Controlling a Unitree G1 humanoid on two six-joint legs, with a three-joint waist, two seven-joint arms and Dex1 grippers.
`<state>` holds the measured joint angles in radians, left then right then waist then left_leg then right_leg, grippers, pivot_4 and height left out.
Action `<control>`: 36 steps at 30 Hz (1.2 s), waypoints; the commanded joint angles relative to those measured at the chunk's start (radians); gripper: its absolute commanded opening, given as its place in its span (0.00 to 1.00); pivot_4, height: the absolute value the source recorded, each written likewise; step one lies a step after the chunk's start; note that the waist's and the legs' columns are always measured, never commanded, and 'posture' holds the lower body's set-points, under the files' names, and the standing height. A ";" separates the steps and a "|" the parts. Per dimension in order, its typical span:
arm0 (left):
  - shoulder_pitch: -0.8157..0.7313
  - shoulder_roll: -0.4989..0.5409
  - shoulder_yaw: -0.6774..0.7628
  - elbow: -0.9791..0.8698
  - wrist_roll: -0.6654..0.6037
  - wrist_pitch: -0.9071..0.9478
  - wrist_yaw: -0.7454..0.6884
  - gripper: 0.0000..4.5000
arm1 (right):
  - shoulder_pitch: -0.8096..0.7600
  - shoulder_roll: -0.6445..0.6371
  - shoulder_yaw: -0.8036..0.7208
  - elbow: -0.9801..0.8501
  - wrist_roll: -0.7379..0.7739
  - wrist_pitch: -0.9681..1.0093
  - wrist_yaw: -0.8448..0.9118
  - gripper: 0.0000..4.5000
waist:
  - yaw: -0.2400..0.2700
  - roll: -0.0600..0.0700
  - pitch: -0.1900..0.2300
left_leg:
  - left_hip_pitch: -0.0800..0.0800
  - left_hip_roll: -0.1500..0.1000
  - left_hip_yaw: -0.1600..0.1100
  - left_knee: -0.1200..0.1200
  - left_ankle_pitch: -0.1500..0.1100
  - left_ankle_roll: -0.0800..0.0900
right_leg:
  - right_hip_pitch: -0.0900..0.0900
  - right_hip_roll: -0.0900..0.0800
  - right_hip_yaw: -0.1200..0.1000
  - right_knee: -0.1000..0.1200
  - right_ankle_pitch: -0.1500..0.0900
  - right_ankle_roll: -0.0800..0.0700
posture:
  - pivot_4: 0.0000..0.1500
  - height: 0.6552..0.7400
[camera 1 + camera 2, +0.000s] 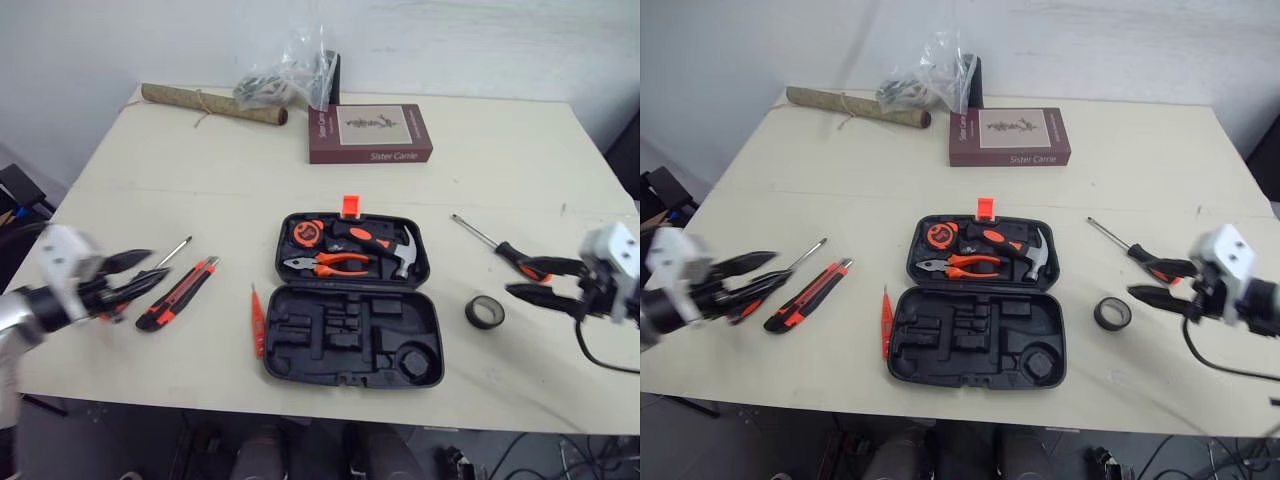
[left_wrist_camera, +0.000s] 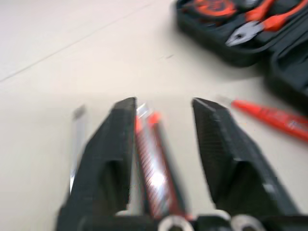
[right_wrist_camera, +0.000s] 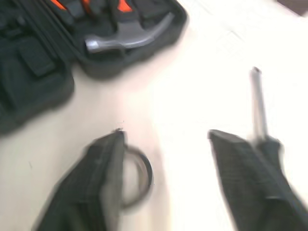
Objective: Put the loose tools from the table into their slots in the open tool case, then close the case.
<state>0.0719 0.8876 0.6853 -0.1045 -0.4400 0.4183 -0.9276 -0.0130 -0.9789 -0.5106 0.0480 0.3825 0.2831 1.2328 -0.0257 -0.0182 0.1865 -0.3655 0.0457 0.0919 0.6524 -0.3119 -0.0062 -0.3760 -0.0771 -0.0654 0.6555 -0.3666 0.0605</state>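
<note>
Left gripper (image 1: 140, 268) is hovering with fingers apart over the utility knife (image 1: 178, 293), beside a slim screwdriver (image 1: 175, 250), at the left of the table (image 1: 200, 170). Right gripper (image 1: 528, 279) is standing open between the black-handled screwdriver (image 1: 497, 247) and the tape roll (image 1: 484, 312). The tool case (image 1: 350, 340) is lying open mid-table, with the hammer (image 1: 404, 250) and pliers (image 1: 325, 264) seated. A red tester pen (image 1: 257, 320) is lying just left of it.

Bright, even light washes the pale table (image 1: 200, 180), with only soft shadows under the tool case (image 1: 350, 345).
</note>
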 commanded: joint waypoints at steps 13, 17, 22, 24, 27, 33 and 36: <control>0.234 0.102 0.342 0.613 0.048 -0.381 -0.050 1.00 | 0.301 0.092 -0.311 0.390 0.004 -0.454 -0.080 1.00 | -0.005 -0.003 -0.001 | 0.007 0.000 0.004 -0.007 -0.005 0.001 | 0.002 -0.002 0.003 -0.002 0.000 -0.001 | 1.00 1.00; 0.241 0.086 0.298 0.496 0.009 -0.299 -0.072 1.00 | 0.260 0.114 -0.208 0.219 0.069 -0.358 -0.057 1.00 | -0.009 -0.002 -0.001 | 0.007 0.001 0.004 -0.008 -0.005 0.000 | 0.001 -0.001 0.003 -0.001 -0.001 -0.002 | 1.00 1.00; 0.209 0.140 0.203 0.312 -0.049 -0.091 -0.101 1.00 | 0.129 0.162 -0.097 -0.023 0.213 -0.262 -0.051 1.00 | -0.014 -0.002 -0.001 | 0.008 0.001 0.004 -0.008 -0.005 -0.001 | 0.001 -0.001 0.003 0.001 -0.001 -0.002 | 1.00 1.00; 0.173 0.174 0.155 0.302 -0.045 -0.033 -0.102 1.00 | 0.090 0.188 -0.054 -0.110 0.261 -0.234 -0.054 1.00 | -0.010 -0.002 -0.001 | 0.008 0.001 0.003 -0.008 -0.004 -0.002 | 0.000 -0.001 0.003 0.001 -0.001 -0.002 | 1.00 1.00; 0.093 0.232 0.031 0.376 0.002 -0.007 -0.126 1.00 | 0.045 0.251 0.023 -0.228 0.296 -0.249 -0.059 1.00 | -0.001 -0.002 -0.001 | 0.007 0.001 0.003 -0.008 -0.004 -0.002 | 0.000 0.000 0.003 0.001 -0.001 -0.002 | 1.00 1.00; -0.168 0.251 -0.204 0.622 0.095 -0.088 -0.164 1.00 | 0.023 0.407 0.183 -0.421 0.283 -0.313 -0.111 1.00 | -0.002 -0.003 -0.001 | 0.006 0.001 0.003 -0.006 -0.004 -0.002 | -0.001 0.000 0.002 0.003 -0.001 -0.002 | 1.00 1.00; -0.289 0.224 -0.310 0.709 0.143 -0.135 -0.181 1.00 | 0.049 0.448 0.255 -0.456 0.255 -0.358 -0.090 1.00 | -0.002 -0.004 -0.002 | 0.005 0.000 0.004 -0.005 -0.003 -0.004 | -0.001 0.000 0.002 0.004 -0.001 -0.002 | 1.00 1.00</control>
<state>-0.1805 1.1149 0.4073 0.5667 -0.3232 0.3145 -1.0972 0.0218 -0.5390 -0.2702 -0.3664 0.6421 -0.0377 1.1343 -0.0277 -0.0221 0.1847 -0.3604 0.0461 0.0956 0.6479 -0.3148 -0.0100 -0.3769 -0.0772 -0.0634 0.6592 -0.3675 0.0587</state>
